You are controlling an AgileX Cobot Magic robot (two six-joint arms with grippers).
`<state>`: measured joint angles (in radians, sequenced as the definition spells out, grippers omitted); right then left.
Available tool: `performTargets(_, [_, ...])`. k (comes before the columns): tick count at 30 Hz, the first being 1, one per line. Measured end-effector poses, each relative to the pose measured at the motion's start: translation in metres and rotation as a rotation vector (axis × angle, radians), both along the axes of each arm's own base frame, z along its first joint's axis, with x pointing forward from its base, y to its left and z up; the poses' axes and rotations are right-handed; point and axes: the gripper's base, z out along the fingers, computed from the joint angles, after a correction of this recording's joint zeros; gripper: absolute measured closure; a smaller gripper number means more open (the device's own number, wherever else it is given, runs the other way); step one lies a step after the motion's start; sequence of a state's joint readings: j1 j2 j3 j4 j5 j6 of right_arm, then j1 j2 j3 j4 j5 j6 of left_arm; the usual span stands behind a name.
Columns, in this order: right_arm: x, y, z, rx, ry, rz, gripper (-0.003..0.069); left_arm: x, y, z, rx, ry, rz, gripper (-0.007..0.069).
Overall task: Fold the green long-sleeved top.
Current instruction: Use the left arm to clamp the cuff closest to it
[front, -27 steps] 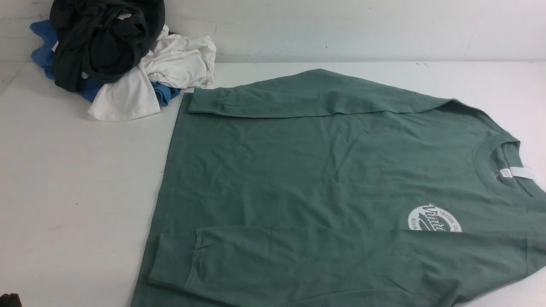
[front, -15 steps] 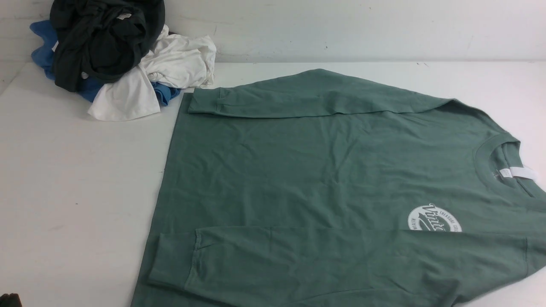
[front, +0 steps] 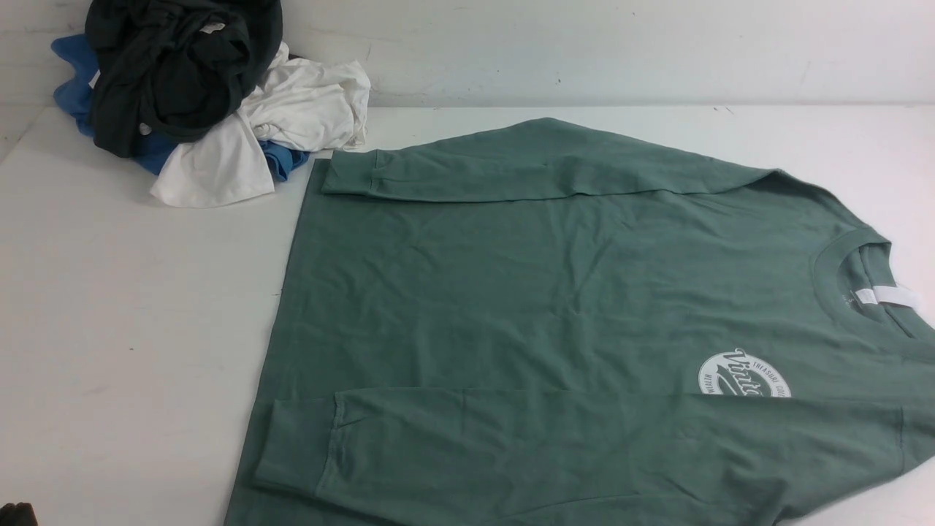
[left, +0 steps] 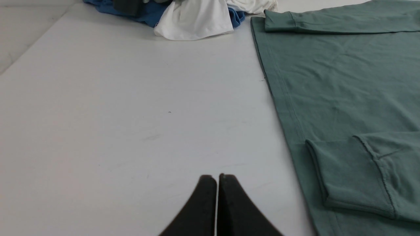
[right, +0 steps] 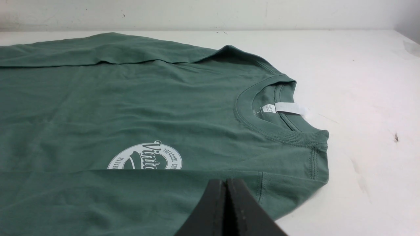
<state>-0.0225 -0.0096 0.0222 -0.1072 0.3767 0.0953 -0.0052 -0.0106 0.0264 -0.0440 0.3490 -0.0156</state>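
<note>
Looking along your left black gripper [left: 216, 178], you see its jaws pressed together, empty, over the bare white matte tabletop [left: 115, 114]. Your right black gripper [right: 225, 181], likewise closed, sits over the near sleeve of the sage-green cotton long-sleeved top [front: 548, 307]. The top lies flat with both sleeves folded across its body and its collar to the right. A crumpled blackish garment [front: 175, 66], white cloth [front: 307, 102] and blue cloth [front: 69, 88] are heaped far left against the white painted wall [front: 584, 51], just beside the top's far cuff.
</note>
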Motion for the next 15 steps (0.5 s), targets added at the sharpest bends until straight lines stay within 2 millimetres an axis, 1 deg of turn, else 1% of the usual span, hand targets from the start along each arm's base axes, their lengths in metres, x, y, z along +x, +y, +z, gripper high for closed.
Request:
performTargets(11, [0.0, 0.0, 0.0, -0.008, 0.0, -0.001, 0.0673, 0.001, 0.001, 0.002, 0.05, -0.027, -0.004, 0.0631])
performTargets(13, [0.0, -0.001, 0.0, -0.031, -0.002, -0.002, 0.0673, 0.002, 0.001, 0.008, 0.043, -0.101, 0.002, 0.0631])
performTargets(15, [0.0, -0.002, 0.002, -0.076, -0.017, -0.002, 0.0673, 0.003, 0.001, 0.018, 0.042, -0.212, 0.006, 0.0631])
